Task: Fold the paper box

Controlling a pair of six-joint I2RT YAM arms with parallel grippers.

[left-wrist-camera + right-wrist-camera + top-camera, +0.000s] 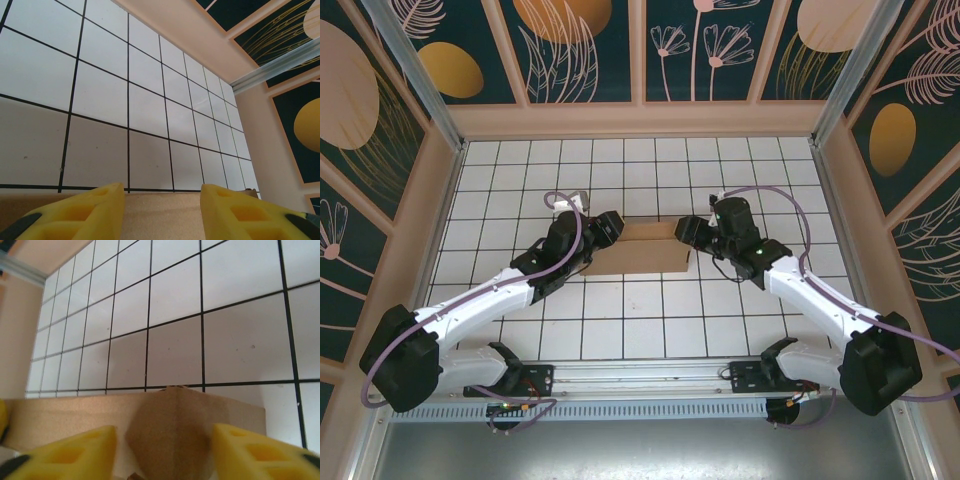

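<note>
Paper box [642,250]: plain brown corrugated card with no print on the faces in view. It stands upright and open near the middle of the counter [650,320], long side running left to right between the two arms. From the top camera it reads as a shallow rectangle, the far panel a shade lighter than the near one.

Left hand [611,228]: at the box's left end. In the left wrist view [161,192] the yellow fingers [95,210] stand partly apart, with the grainy card surface [162,215] filling the gap between them. Cannot tell whether the pads press on it.

Right hand [686,231]: at the box's right end. In the right wrist view [164,432] the jaws are partly open, and a creased, peaked flap [170,432] rises between the yellow fingers [80,452] with daylight on both sides. Nothing is pinched. A long card wall [65,412] runs off to the left behind it.

Counter: white squares ruled by thin black lines. It is bare around the box, with soft shadows near the card edges.

Room: pale wood-toned frame around the counter. The wall panels [585,60] are dark teal, with cream leaf and flower line drawings and orange-gold discs. A metal rail [640,408] runs along the near edge, under the arm bases. Purple cables [570,205] loop along both arms.
</note>
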